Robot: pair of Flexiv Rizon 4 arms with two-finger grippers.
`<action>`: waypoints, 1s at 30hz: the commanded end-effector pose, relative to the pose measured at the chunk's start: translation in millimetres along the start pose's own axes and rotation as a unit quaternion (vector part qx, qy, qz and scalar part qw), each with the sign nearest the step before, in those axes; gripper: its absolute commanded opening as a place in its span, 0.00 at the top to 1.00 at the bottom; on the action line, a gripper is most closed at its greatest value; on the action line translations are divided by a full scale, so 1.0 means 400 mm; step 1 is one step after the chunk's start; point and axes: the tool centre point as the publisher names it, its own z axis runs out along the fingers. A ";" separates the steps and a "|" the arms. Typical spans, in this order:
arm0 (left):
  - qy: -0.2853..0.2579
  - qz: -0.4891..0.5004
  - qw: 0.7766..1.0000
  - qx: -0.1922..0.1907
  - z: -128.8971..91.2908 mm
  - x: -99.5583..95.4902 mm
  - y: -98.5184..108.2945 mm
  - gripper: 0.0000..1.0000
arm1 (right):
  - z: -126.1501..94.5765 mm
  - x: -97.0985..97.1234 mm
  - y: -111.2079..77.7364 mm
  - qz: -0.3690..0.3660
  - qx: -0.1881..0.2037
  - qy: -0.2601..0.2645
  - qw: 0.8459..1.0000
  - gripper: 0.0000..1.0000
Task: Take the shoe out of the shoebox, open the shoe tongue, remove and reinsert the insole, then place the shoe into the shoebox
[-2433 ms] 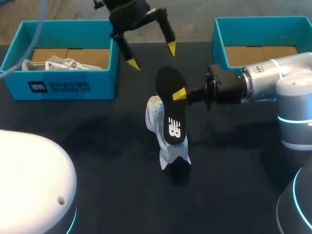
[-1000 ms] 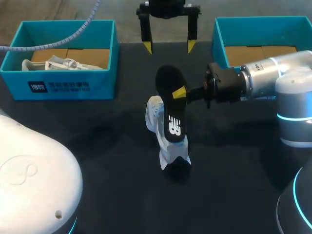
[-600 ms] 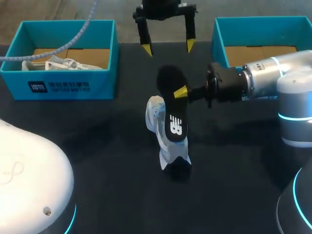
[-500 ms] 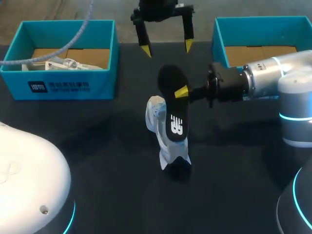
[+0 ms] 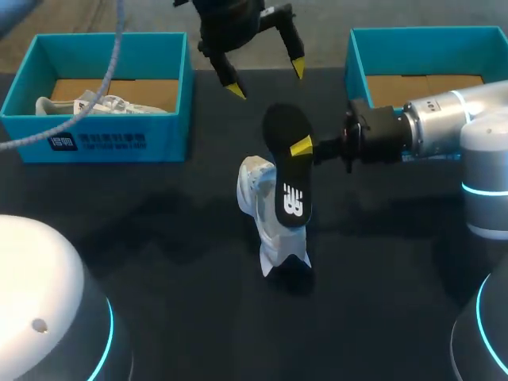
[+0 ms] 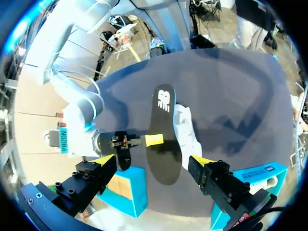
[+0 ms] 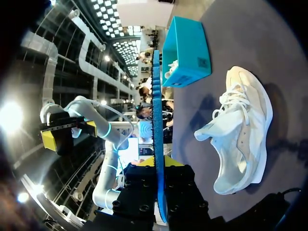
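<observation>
**A:** If you begin at the far left of the table [image 5: 159, 302], what is there?

**B:** A blue left box [image 5: 103, 139], open, with a second shoe [image 5: 99, 104] lying in it on the brown cardboard.

**A:** And next, moving right?

**B:** The left gripper [image 5: 267, 79] hangs over the far edge of the table. Its yellow-tipped fingers are spread wide with nothing between them. From its own camera the insole shows ahead of it.

**A:** Where is the shoe?

**B:** The white shoe [image 5: 266, 218] is on the table at the middle, outside both boxes, well apart from each.

**A:** And the insole?

**B:** The black insole [image 5: 287, 178] is out of the shoe and held up in the air. It overlaps the shoe's right side in the head view, and I cannot tell whether the two touch.

**A:** What holds it?

**B:** The right gripper [image 5: 302, 147] comes in from the right, its fingers pinching the insole at its right edge. Its wrist camera sees the insole edge-on between them.

**A:** Farthest right?

**B:** A second blue box, the right box [image 5: 357, 59], at the far right, its cardboard floor showing.
</observation>
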 end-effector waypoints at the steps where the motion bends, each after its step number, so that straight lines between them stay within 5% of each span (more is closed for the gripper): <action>1: -0.154 0.009 0.988 -0.021 0.007 0.027 -0.015 0.00 | -0.010 0.009 -0.009 0.001 -0.003 -0.006 1.000 1.00; 30: -0.423 0.065 0.899 -0.094 0.045 0.054 -0.051 0.00 | -0.051 0.075 -0.051 0.003 -0.031 -0.026 0.999 1.00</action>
